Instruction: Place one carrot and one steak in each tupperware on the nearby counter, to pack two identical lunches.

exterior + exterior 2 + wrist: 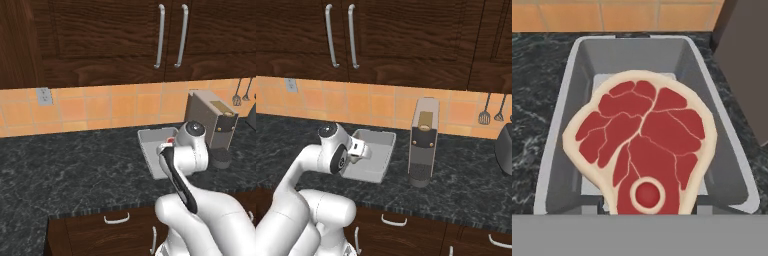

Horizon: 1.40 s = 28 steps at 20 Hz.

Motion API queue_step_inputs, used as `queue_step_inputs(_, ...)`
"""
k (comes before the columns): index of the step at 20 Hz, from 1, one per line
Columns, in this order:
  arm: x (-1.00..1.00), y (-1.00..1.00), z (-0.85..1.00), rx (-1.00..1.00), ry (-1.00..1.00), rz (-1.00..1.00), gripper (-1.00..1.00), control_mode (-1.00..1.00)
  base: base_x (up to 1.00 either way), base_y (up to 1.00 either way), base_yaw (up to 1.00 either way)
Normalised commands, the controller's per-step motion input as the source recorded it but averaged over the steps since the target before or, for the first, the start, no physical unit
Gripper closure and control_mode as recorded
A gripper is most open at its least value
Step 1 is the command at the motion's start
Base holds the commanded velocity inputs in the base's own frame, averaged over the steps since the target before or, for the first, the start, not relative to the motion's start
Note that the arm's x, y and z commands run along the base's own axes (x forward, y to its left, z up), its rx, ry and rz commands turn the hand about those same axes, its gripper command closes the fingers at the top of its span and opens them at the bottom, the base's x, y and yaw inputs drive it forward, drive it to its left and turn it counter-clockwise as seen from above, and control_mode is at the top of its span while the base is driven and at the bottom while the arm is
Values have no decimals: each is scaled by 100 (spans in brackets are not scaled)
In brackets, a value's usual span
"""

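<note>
The white arm is seen bent forward over the black speckled table (75, 165), its wrist held above a grey tupperware (557, 150); the tool (363, 150) is poised over the tray's near end; whether its jaws are parted or closed on anything cannot be told. A red steak (643, 145) with a pale rim is seen close to the hand camera, over the tray. A tall coffee machine (423, 142) stands just beside the tray; utensils (485, 116) hang on the tiled wall.

Coffee machine (422, 145) crowds tupperware's (372, 156) right (left counter (70, 165) open).
</note>
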Motion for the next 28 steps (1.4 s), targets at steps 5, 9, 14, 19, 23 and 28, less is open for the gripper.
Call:
queue_step_inputs(5, 33, 0, -31, 0, -1, 0, 100, -100, 0, 0, 0)
queue_step_inputs(9, 71, 0, -16, 1, -3, 1, 100, -100, 0, 0, 0)
queue_step_inputs(14, 72, 0, -44, 6, 1, 4, 100, -100, 0, 0, 0)
queue_step_inputs(19, 34, 0, -46, 0, 14, 1, 100, -100, 0, 0, 0)
queue_step_inputs(23, 25, 0, -28, 0, 12, 0, 100, -100, 0, 0, 0)
queue_step_inputs(28, 24, 0, -33, 0, 6, 0, 100, -100, 0, 0, 0)
